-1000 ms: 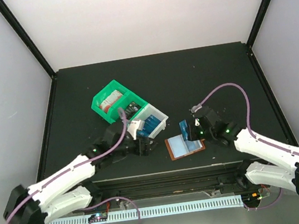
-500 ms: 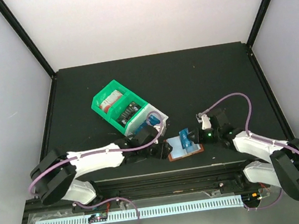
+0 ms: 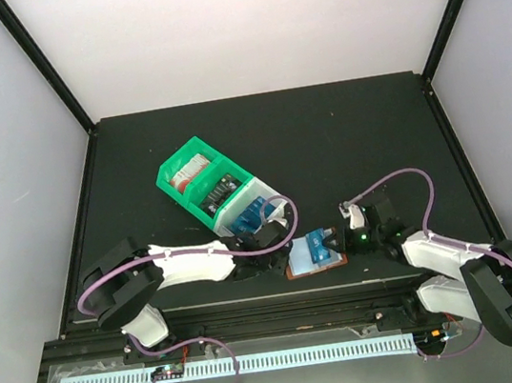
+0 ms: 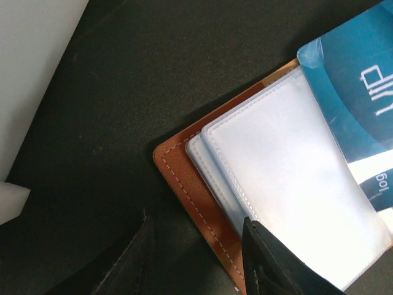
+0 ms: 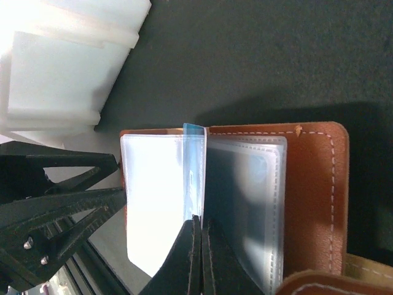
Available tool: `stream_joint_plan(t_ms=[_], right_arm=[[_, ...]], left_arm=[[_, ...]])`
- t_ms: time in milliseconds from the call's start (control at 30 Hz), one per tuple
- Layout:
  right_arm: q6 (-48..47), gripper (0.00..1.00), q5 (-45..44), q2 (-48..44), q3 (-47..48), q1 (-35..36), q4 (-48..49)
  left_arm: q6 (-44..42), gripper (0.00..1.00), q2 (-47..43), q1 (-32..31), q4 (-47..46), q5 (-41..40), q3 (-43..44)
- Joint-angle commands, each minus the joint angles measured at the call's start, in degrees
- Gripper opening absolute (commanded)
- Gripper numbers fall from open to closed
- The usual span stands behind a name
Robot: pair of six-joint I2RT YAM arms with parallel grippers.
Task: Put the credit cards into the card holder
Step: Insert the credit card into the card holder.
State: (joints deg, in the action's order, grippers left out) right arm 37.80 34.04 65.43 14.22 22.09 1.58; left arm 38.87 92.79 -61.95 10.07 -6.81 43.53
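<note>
The card holder lies open and flat on the black table close to its near edge, between the two arms, brown cover down and clear inner pockets facing up. A blue credit card stands on its long edge over those pockets, tilted up from the holder, its lower edge down among the clear sleeves in the right wrist view. The right gripper is clenched on that blue card, fingers pressed together with the card's edge between them. At the holder's left side the left gripper is low over the table with its fingers spread apart. In the left wrist view, one fingertip sits over a clear pocket and the other beside the brown stitched border, nothing clamped. Just behind the holder is a white bin with more blue cards, touching a green bin that holds a red and white card and a dark one.
</note>
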Motion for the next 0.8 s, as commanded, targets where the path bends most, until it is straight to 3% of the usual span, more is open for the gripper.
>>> stream_joint_plan(t_ms=[0, 400, 767], right_arm=[[3.8, 0.01, 0.6, -0.3, -3.0, -0.4, 1.8], [8.0, 0.01, 1.8, -5.4, -7.2, -0.4, 2.2], [10.6, 0.01, 4.6, -1.7, -8.1, -0.3, 9.7]], left_arm=[[3.0, 0.39, 2.0, -1.3, 3.0, -3.4, 2.3], [4.5, 0.29, 4.6, -2.9, 4.4, -5.1, 3.7], [5.2, 0.26, 4.9, -3.1, 5.8, -5.7, 3.8]])
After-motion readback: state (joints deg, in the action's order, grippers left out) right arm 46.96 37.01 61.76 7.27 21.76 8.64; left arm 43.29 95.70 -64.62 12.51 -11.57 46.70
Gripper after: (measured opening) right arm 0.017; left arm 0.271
